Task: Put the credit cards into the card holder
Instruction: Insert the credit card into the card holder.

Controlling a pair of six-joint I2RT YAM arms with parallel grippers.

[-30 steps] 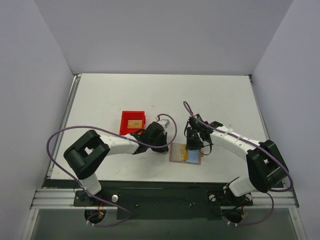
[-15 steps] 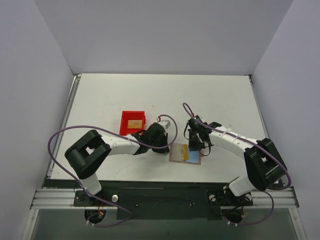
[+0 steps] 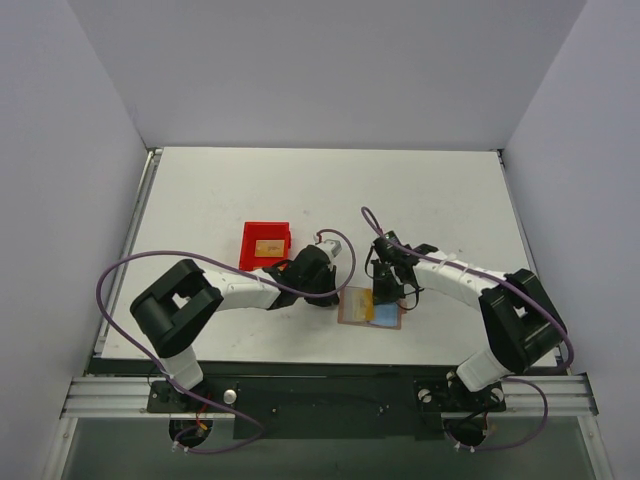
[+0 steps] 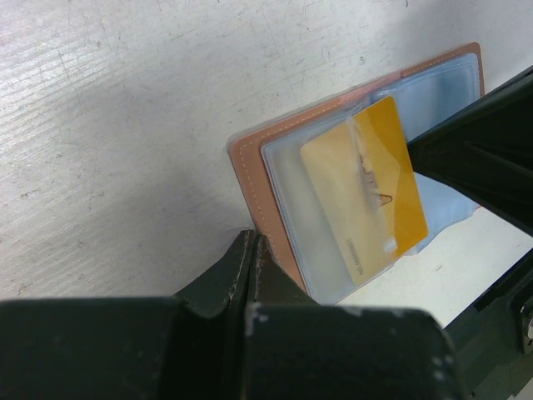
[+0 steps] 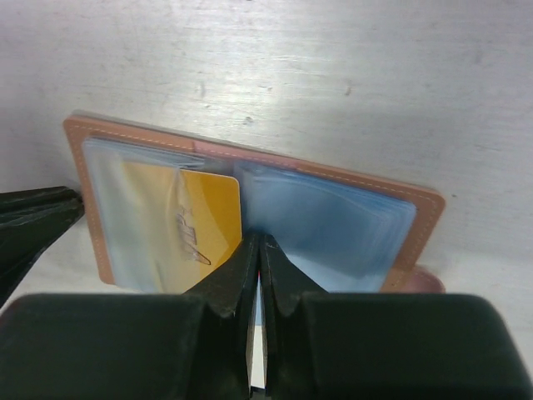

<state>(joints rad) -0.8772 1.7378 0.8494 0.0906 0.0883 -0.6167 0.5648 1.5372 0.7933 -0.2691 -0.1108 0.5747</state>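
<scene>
The right pincer [image 5: 254, 242], shut and empty, sits against the half-sleeved card's [image 5: 208, 218] right edge; the left pincer [image 4: 251, 242], also shut, braces the card holder [image 5: 333, 183] opposite

White-and-black arms [image 3: 240, 291], purple cables [image 3: 98, 300]

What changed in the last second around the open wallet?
The right gripper shut and moved down slightly, staying at the right edge of the gold card in the card holder. Meanwhile the left gripper stayed shut at the holder's left edge. The holder and the red bin did not move.
</scene>
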